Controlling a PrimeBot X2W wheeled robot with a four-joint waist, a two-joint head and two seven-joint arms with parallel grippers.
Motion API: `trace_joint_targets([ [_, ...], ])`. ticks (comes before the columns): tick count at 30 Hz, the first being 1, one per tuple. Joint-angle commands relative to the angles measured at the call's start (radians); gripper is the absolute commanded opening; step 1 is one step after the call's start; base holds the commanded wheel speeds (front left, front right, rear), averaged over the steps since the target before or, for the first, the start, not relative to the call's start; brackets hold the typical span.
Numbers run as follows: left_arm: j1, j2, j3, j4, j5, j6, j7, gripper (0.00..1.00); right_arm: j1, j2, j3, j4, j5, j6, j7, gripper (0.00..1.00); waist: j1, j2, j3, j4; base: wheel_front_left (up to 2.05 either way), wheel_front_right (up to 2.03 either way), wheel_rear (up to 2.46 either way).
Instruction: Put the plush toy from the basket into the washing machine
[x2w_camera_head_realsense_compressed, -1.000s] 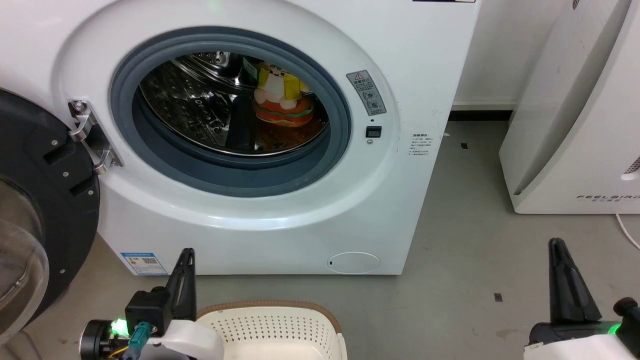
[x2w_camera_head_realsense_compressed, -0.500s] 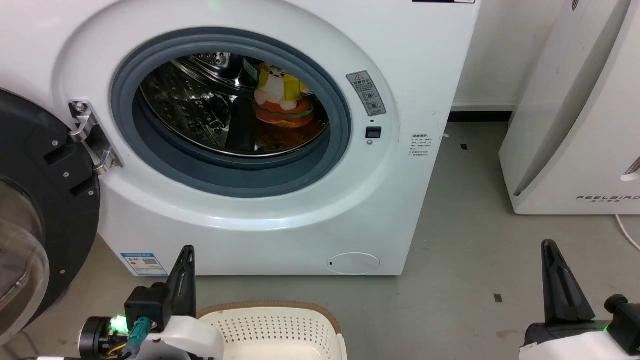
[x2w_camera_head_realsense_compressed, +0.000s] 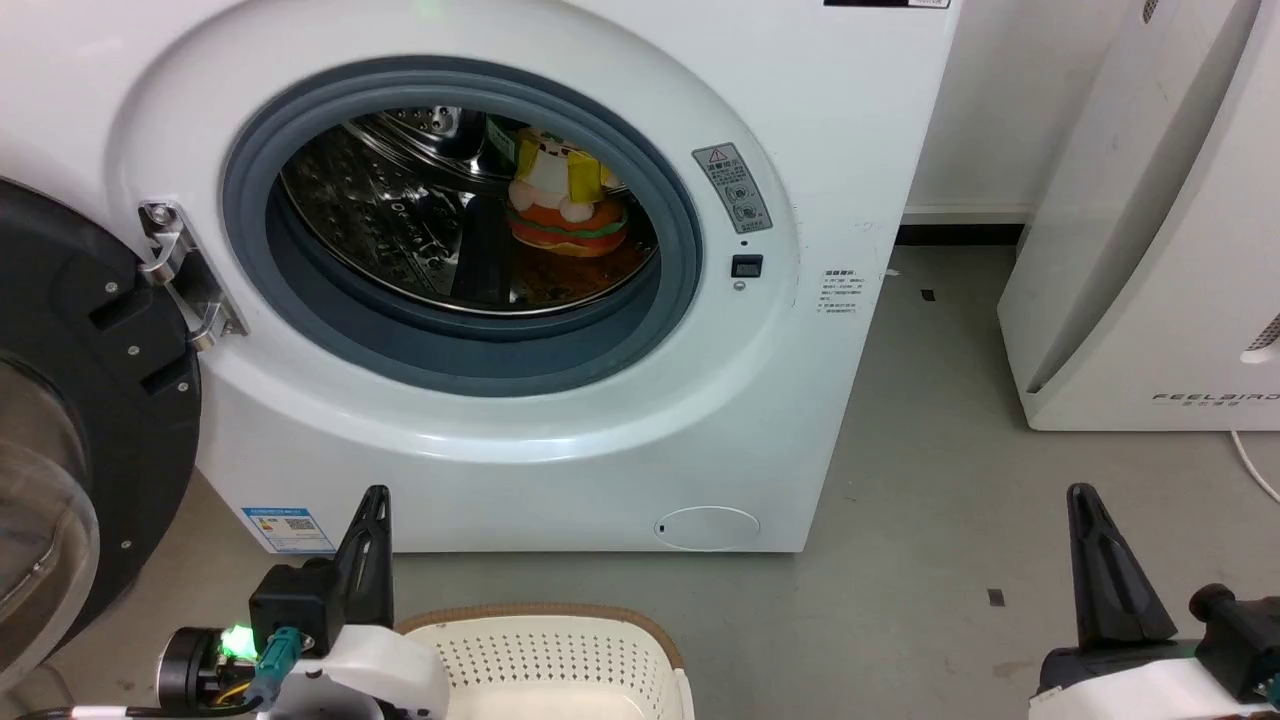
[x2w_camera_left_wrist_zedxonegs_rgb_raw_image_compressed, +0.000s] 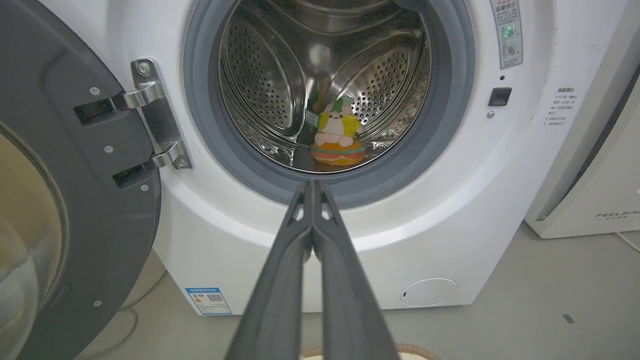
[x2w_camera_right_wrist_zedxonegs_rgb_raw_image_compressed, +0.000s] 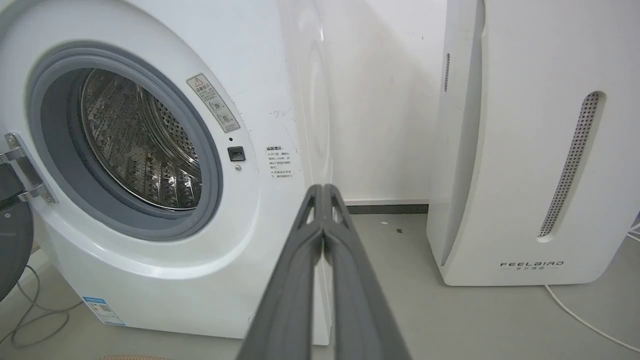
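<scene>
Even bright indoor light, soft shadows. Glare on steel drum and glass door. Wrist views bend at edges; near fingers blurred.

In front of me: glossy white washing machine, matt grey rubber seal, shiny perforated steel drum, soft fabric plush toy.
</scene>
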Motion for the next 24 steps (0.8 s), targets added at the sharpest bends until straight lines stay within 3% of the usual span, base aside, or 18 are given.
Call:
trace_joint_targets([
  [1, 0.014, -0.004, 0.000, -0.011, 0.008, 0.003, 0.005, 0.00, -0.017, 0.000, 0.004, 0.005, -0.008, 0.000, 0.007, 0.00, 0.0000, 0.0000, 0.000, 0.000, 0.00, 0.00, 0.00],
  [24, 0.023, -0.008, -0.001, -0.053, 0.013, 0.005, 0.052, 0.00, -0.031, 0.000, 0.021, 0.012, -0.046, 0.000, 0.054, 0.00, 0.0000, 0.0000, -0.004, -0.001, 0.00, 0.00, 0.00],
])
